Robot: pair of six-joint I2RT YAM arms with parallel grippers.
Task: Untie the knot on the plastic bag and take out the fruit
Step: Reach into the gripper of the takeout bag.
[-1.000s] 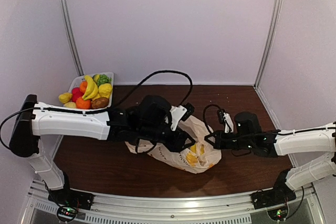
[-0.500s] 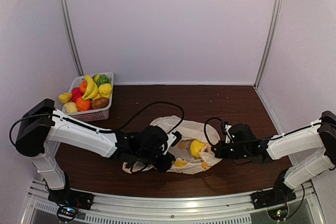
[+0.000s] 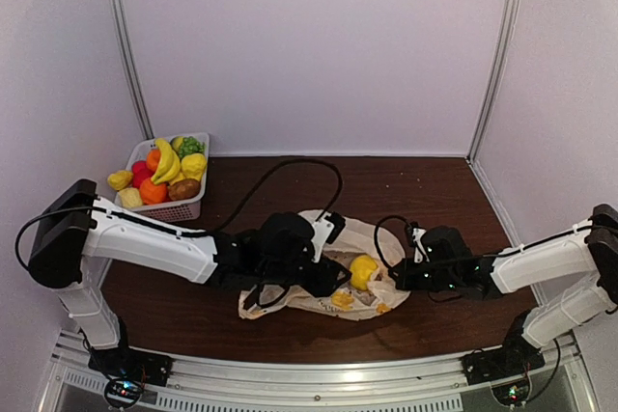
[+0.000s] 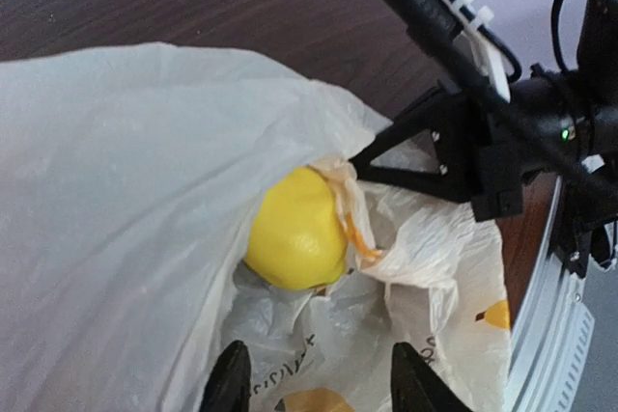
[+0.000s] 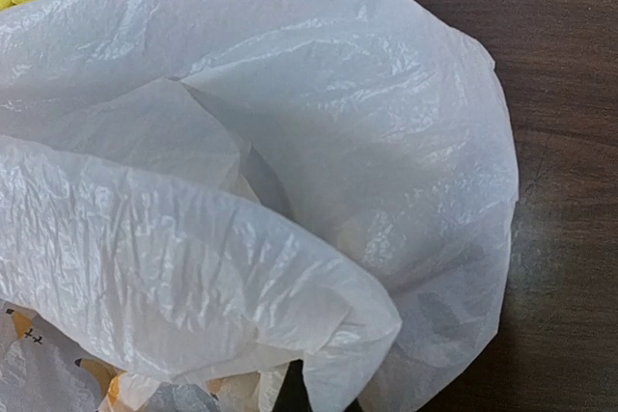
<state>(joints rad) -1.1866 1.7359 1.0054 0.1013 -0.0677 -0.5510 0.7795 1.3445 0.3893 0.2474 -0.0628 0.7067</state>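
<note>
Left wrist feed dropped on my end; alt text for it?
A yellow fruit sits in the open mouth of the plastic bag, ahead of the parted fingers of the left gripper. The right gripper pinches the bag's rim beside the fruit.

Dark table point(image 3: 435, 190) — plastic bag point(image 3: 367, 238), basket point(image 3: 177, 209)

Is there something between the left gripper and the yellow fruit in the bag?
Nothing solid. The yellow fruit lies bare in the plastic bag's mouth ahead of the left gripper; only bag film drapes over one side.
</note>
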